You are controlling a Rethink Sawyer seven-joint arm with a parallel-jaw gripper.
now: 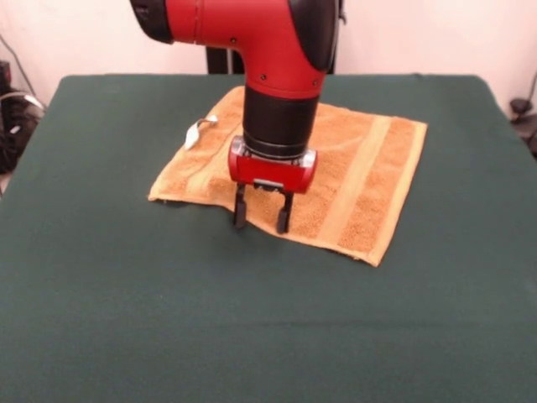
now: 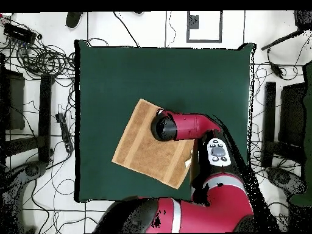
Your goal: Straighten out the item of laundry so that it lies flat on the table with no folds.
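The orange-tan towel (image 1: 352,180) lies spread on the dark green table (image 1: 126,319), toward the robot's side, turned at an angle. A woven band runs near each of two opposite edges. A small white label tag (image 1: 199,130) sticks out at its far left edge. My gripper (image 1: 262,218) hangs straight down over the towel's near edge, fingers apart and empty, tips at or just above the cloth. The arm hides part of the towel's middle. In the overhead view the towel (image 2: 143,146) lies left of the arm's wrist (image 2: 166,127), which covers the gripper.
The red and black arm (image 1: 277,50) comes down from the top over the towel. Cables and stands (image 2: 36,61) lie on the floor around the table. The table's edges show on all sides in the overhead view.
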